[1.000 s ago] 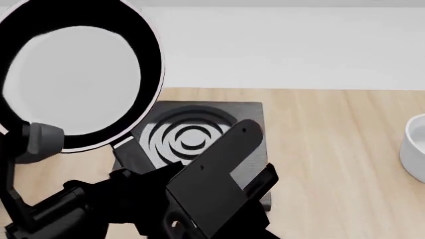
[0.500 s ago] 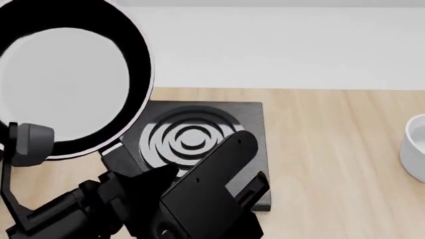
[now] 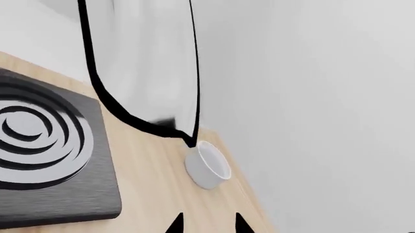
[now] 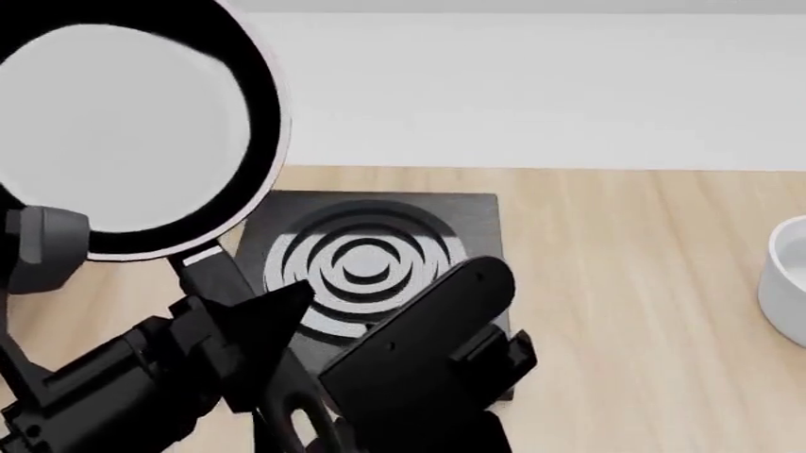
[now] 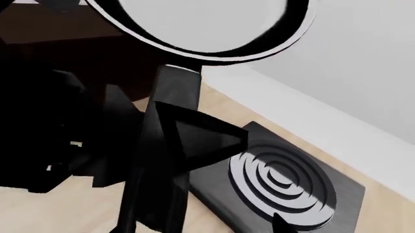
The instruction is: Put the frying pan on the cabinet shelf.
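frying pan (image 4: 259, 104), glossy black, pale rim, raised, handle clamped in left end effector (image 4: 221, 293)

No text, label, brand, number or sign is found in any view. The pan (image 4: 126, 132), hob plate (image 4: 377, 264), bowl (image 3: 207, 165) and worktop (image 4: 655, 283) are all seen plain and unmarked; only concentric rings are carried by the hob plate.

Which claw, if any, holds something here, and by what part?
The left claw holds the frying pan by its handle, lifted above the hob plate. The right claw holds nothing.
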